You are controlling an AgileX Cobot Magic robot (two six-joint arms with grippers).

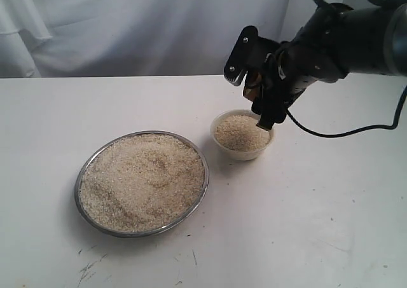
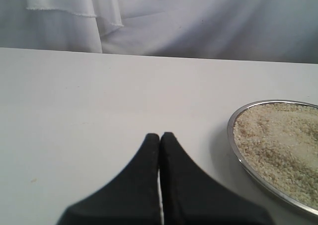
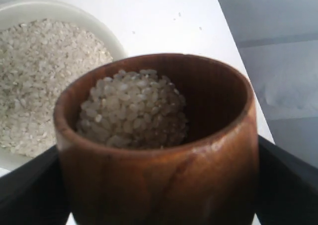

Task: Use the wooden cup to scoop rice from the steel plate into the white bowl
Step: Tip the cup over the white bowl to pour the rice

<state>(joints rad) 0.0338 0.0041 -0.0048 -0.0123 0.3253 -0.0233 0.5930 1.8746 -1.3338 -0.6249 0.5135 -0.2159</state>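
Between the jaws of my right gripper (image 1: 250, 101), spread wide around it, sits the wooden cup (image 3: 159, 175), rice (image 3: 131, 108) banked against one wall, hanging by the white bowl's (image 1: 241, 153) rim. The bowl looks nearly full, so an off-centre tip could scatter grains onto the table (image 1: 318, 224). My left gripper (image 2: 160, 140) is pinched shut, empty, beside the steel plate (image 2: 232, 135).

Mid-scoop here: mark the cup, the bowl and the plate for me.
cup (image 3: 159, 180): right wrist view, front outer wall.
bowl (image 1: 241, 155): exterior view, near outer wall.
plate (image 2: 231, 130): left wrist view, metal rim.
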